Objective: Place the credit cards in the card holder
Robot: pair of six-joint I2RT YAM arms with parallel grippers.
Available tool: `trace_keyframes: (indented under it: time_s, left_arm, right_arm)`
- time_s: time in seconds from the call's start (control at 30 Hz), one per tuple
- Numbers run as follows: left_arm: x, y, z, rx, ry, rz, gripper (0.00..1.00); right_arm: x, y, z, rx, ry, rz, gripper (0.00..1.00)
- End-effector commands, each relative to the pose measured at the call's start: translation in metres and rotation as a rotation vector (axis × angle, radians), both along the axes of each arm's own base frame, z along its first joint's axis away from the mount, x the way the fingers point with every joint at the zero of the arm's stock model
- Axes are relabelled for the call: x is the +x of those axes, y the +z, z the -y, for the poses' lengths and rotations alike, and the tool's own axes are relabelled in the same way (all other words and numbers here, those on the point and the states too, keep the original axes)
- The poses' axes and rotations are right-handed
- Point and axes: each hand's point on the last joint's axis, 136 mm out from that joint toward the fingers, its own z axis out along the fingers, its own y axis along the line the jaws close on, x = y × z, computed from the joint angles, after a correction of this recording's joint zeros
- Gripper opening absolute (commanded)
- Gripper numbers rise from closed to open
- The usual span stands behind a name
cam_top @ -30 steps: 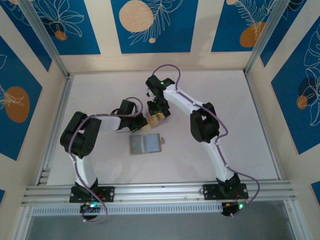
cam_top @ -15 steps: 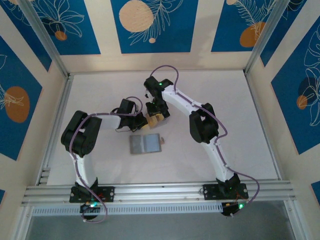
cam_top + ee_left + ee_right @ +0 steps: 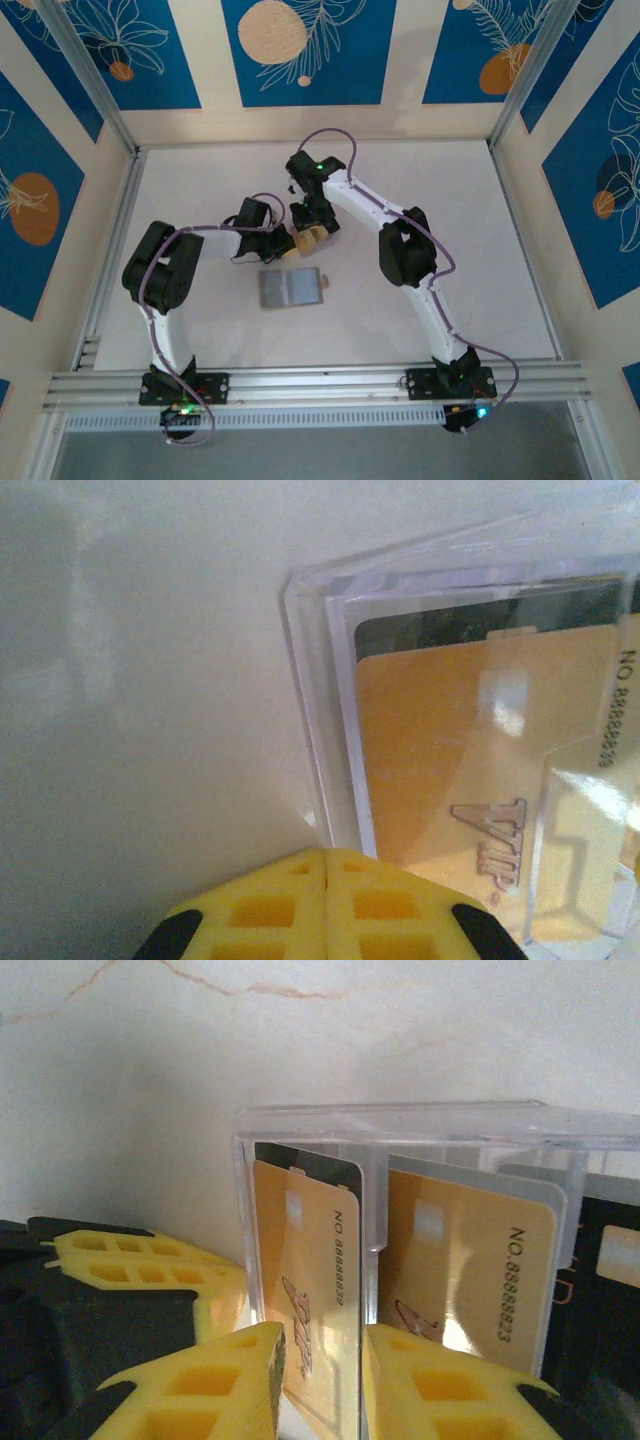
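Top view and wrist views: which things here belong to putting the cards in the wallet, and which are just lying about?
Part of the job: tan cards; black card; grey wallet.
Not part of it: clear case, which only holds the cards for now; blue wall panels.
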Motion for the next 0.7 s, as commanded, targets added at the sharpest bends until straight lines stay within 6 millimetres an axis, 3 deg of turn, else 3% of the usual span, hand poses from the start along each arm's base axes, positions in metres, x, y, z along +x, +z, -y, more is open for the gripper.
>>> trace_keyframes:
  time_s: [0.0, 0.33, 0.53, 0.67]
  left_arm:
    - [0.012, -0.008, 0.001, 0.015, 0.013, 0.028, 0.06]
    - [0.013, -0.006, 0.001, 0.023, 0.008, 0.033, 0.06]
    - [0.013, -0.006, 0.001, 0.022, 0.009, 0.031, 0.06]
    - [0.013, -0.005, 0.001, 0.022, 0.01, 0.034, 0.06]
  right_arm:
    - [0.012, 0.034, 0.009, -0.004, -0.039, 0.087, 0.31]
    - [0.044, 0.057, 0.057, -0.029, -0.149, 0.164, 0.33]
    - [0.051, 0.051, 0.07, -0.035, -0.162, 0.15, 0.35]
    - [0.049, 0.043, 0.066, -0.012, -0.154, 0.114, 0.34]
